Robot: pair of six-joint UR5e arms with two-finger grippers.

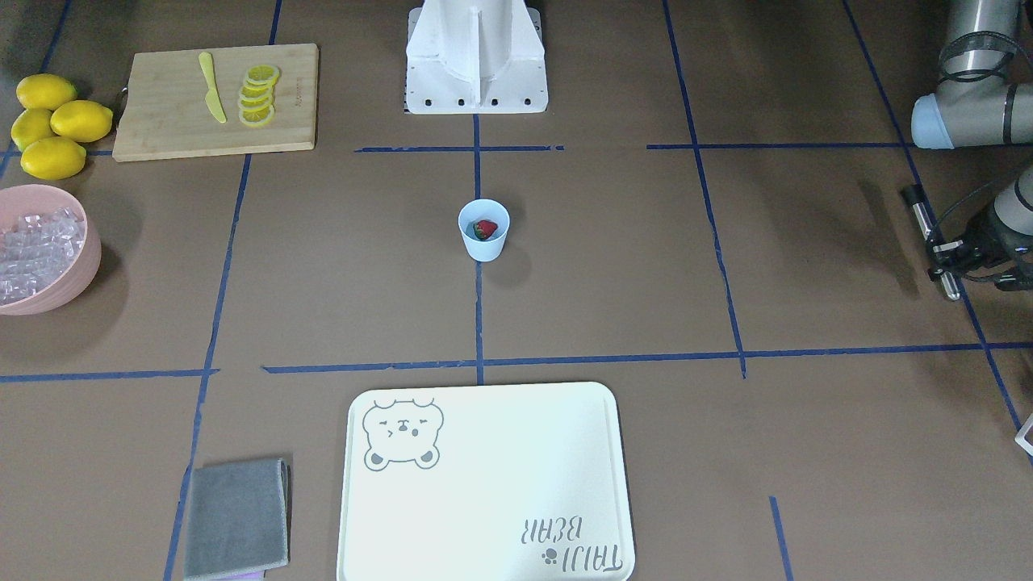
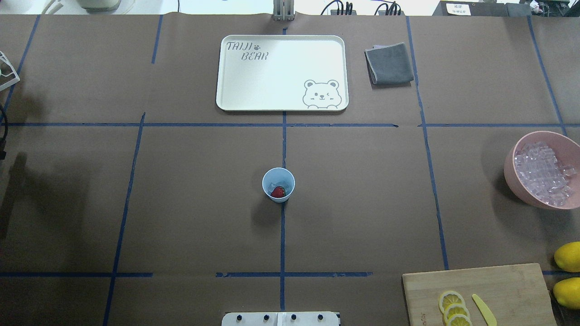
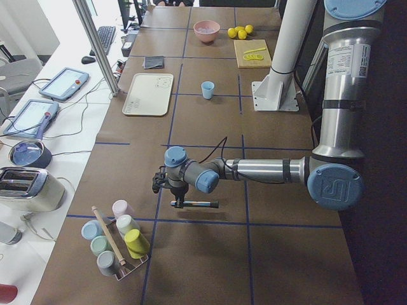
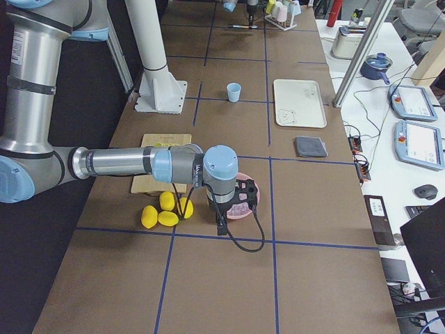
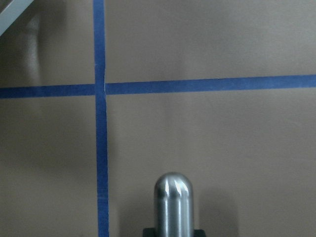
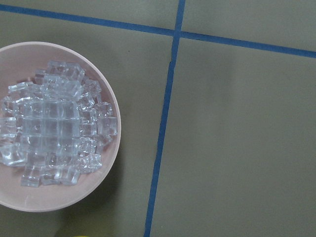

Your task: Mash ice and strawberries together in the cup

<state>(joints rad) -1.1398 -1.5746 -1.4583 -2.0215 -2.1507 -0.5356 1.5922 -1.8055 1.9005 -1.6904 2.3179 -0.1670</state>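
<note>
Facing the robot, the front view shows the cup (image 1: 484,234) upright at the middle of the counter (image 1: 613,266), where either arm could likely reach it, with the strawberry (image 1: 485,229) inside. At three o'clock the left end effector (image 1: 940,254) is clenched on a metal rod (image 1: 928,234), held clear of the counter, apparently as the mashing tool. At nine o'clock a pink bowl (image 1: 89,258) holds spare ice (image 1: 36,250).

From overhead, the strawberry (image 2: 278,192) lies at six o'clock in the cup (image 2: 264,183), with pale ice (image 2: 273,185) beside it, so both ingredients seem loaded.

The left side view has the rod (image 3: 197,204) level, well apart from the cup (image 3: 207,89).

The right side view puts the right end effector (image 4: 221,219) over the bowl's near edge; whether it is released or clenched cannot be told.

The left wrist view shows only the rod's rounded tip (image 5: 173,207) at six o'clock, over tape lines.

The right wrist view looks down on the bowl (image 6: 111,163) at nine o'clock; no fingers show.
</note>
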